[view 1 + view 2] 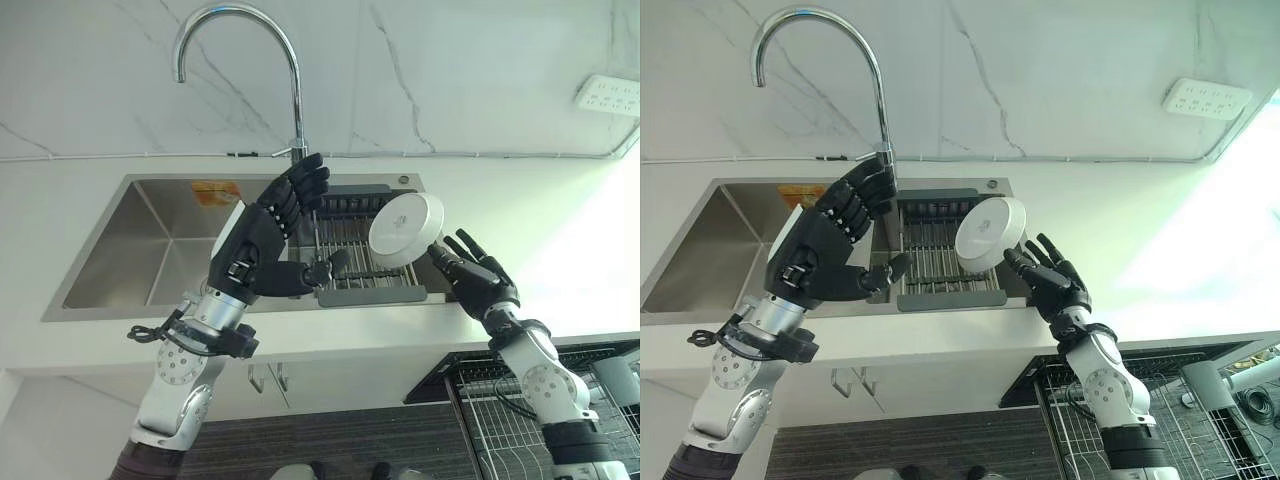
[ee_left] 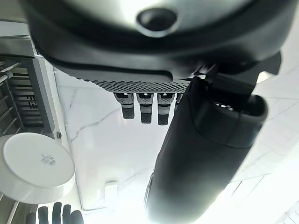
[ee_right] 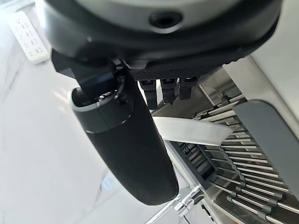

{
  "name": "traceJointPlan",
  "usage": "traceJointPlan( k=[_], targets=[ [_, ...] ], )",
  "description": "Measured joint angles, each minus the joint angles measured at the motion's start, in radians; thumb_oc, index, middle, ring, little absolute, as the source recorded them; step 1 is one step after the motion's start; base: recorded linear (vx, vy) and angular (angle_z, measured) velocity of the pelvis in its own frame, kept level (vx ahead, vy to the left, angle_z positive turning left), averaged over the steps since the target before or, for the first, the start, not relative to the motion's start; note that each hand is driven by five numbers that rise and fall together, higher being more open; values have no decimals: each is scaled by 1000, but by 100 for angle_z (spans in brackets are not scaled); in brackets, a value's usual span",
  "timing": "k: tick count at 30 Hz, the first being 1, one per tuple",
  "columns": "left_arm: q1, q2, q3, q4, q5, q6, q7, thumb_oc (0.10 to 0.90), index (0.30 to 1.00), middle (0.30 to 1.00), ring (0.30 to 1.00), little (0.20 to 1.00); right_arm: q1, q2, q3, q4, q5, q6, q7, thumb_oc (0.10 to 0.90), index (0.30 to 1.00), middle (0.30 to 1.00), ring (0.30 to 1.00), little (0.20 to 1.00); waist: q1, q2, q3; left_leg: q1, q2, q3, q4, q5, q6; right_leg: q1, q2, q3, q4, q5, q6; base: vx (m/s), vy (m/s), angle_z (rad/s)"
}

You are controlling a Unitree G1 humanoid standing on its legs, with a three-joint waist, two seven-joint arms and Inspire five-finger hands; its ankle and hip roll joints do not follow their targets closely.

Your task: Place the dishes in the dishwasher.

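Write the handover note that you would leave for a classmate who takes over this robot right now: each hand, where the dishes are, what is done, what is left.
Right hand: open at the white dish, which stands tilted in the drying rack in the sink.
Left hand: open, raised over the sink beside the faucet, holding nothing.
Done: dish not picked up yet.
Left: pick up the dish, carry it down to the dishwasher basket, pulled out at the lower right under the counter, and set it in.

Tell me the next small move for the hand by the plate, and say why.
Probably move the open right hand onto the white plate's edge to grip it, so that it can go to the wire rack below the counter. The right hand is open beside the plate, which rests in the sink's drying rack; the left hand is open and holds nothing.
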Motion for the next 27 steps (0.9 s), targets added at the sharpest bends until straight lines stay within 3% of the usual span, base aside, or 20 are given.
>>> traceJointPlan(
  k=[27],
  targets=[
    [-19, 30, -23, 38, -1, 8, 23, 800, 900, 900, 900, 900, -99, -19, 15, 121, 39, 20, 10, 800, 900, 900, 900, 900, 9, -9, 5, 7, -1, -7, -1, -1, -1, 12, -1, -7, 0, -4, 2, 0, 0, 0]
  ],
)
